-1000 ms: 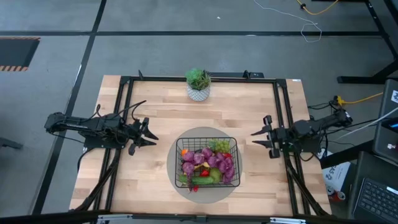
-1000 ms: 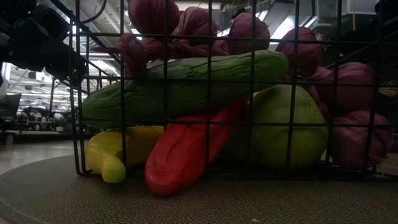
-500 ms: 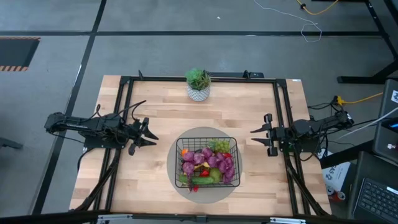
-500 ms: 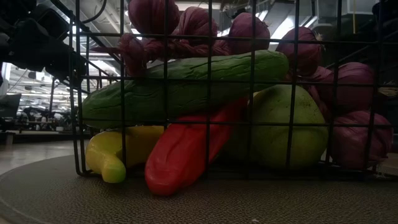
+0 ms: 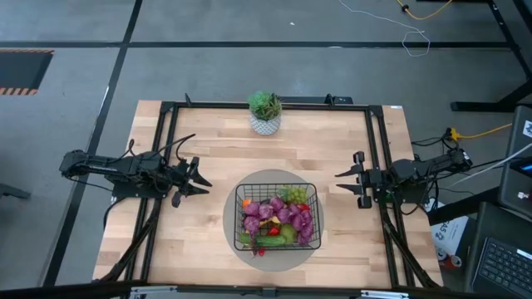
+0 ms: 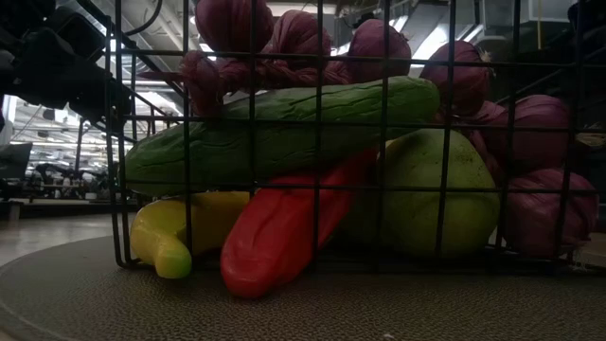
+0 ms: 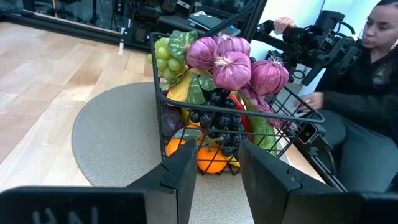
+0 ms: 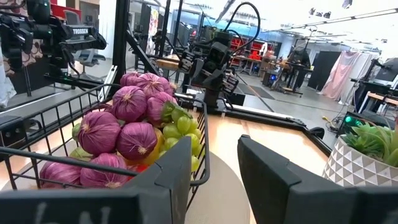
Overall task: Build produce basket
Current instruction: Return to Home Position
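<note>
The black wire-grid basket [image 5: 277,216] stands on a round grey mat [image 5: 229,223] at the table's near middle. It is heaped with produce: purple onions [image 7: 232,68], green grapes [image 8: 180,127], black grapes [image 7: 219,121], an orange [image 7: 210,157], a cucumber [image 6: 284,128], a red pepper [image 6: 284,232], a pear [image 6: 431,189] and a banana [image 6: 175,232]. My left gripper [image 5: 202,183] hovers left of the basket, open, holding nothing. My right gripper [image 5: 341,183] hovers right of it, also open with nothing between its fingers.
A white pot with a green plant [image 5: 265,113] stands at the table's far middle. Black rails [image 5: 166,133] frame the table's left, right and far sides. Bare wood lies between each gripper and the mat. A person [image 7: 367,81] sits beyond the table's near side.
</note>
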